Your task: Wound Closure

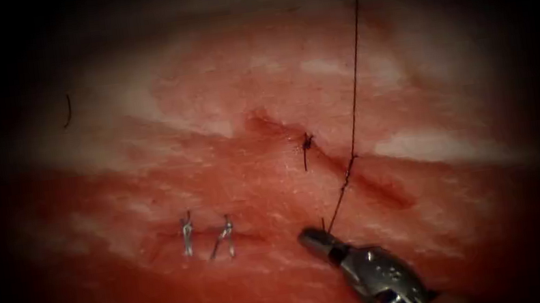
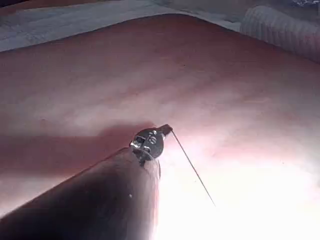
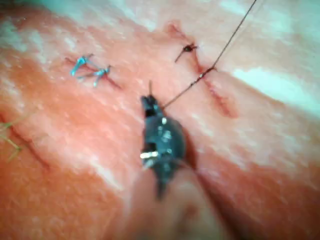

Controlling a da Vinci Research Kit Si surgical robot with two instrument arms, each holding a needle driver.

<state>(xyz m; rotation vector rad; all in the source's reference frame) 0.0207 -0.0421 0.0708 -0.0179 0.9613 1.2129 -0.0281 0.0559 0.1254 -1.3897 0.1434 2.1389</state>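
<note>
Right pincer (image 1: 312,239) at lower right of the frame, clenched on the thread (image 1: 353,93), thread taut across the cut (image 1: 355,175) in the tissue (image 1: 232,177), left pincer (image 2: 166,130) grasping the thread too, needle unseen.

My right tool (image 1: 313,239) looked like polished metal, grey and glossy, with bright glints along its wrist. My left tool (image 2: 166,130) showed the same shiny steel above a dark, matt shaft. The tissue (image 1: 223,109) read as moist and faintly glistening, its surface finely grained, with pale, smoother fatty bands. The thread (image 1: 353,93) was thin, dark and dull. Two small stitches (image 1: 208,238) gleamed silvery, perhaps wire, though I could not be sure from that view.
</note>
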